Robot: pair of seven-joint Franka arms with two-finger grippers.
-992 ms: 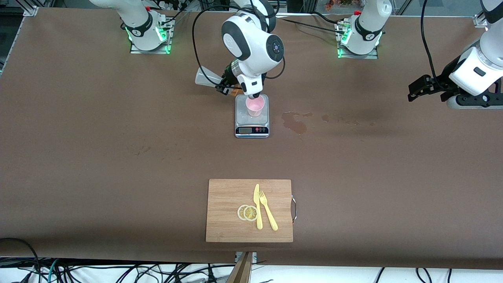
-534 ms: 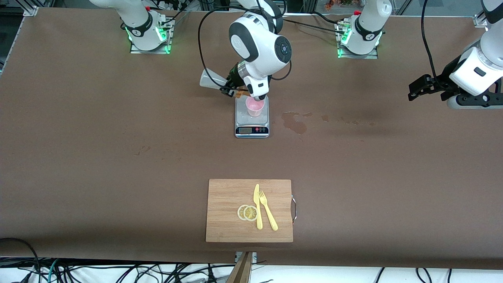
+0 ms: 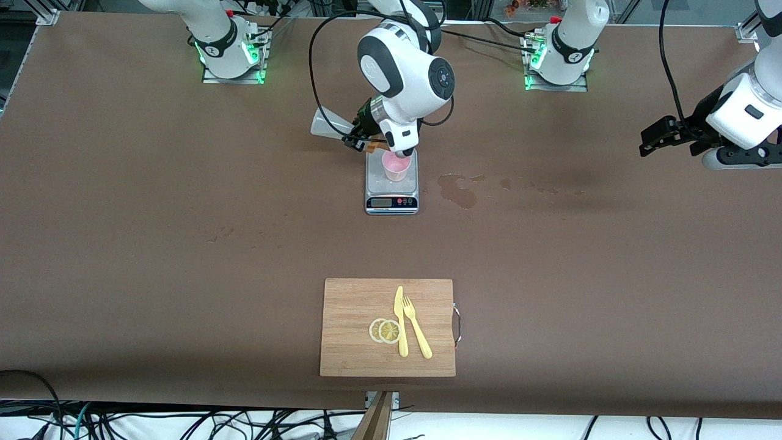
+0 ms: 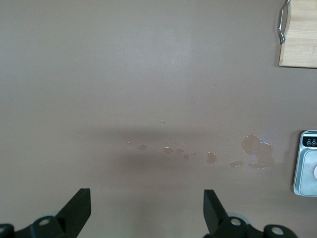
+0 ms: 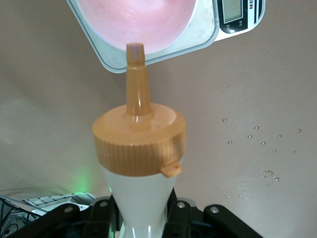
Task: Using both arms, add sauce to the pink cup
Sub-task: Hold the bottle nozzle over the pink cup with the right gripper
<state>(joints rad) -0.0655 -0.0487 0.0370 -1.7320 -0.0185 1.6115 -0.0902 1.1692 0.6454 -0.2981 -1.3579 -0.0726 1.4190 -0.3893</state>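
The pink cup [image 3: 396, 166] stands on a grey scale [image 3: 391, 197] near the table's middle. My right gripper [image 3: 356, 135] is shut on the sauce bottle [image 3: 330, 124], which is tipped on its side with its orange nozzle toward the cup. In the right wrist view the bottle [image 5: 141, 193] sits between the fingers [image 5: 101, 214], and its orange cap [image 5: 139, 140] points its tip over the rim of the cup [image 5: 138, 20]. My left gripper [image 3: 657, 135] is open and empty, waiting above the table at the left arm's end; its open fingers [image 4: 78, 210] show over bare table.
A wet stain [image 3: 459, 189] lies beside the scale toward the left arm's end, also in the left wrist view [image 4: 255, 152]. A wooden cutting board [image 3: 354, 305] with a yellow knife [image 3: 400, 322], fork [image 3: 416, 335] and lemon slices [image 3: 385, 330] lies nearer the front camera.
My right arm has barely shifted with the bottle toward the cup, keeping the nozzle over its rim. My left gripper has barely moved.
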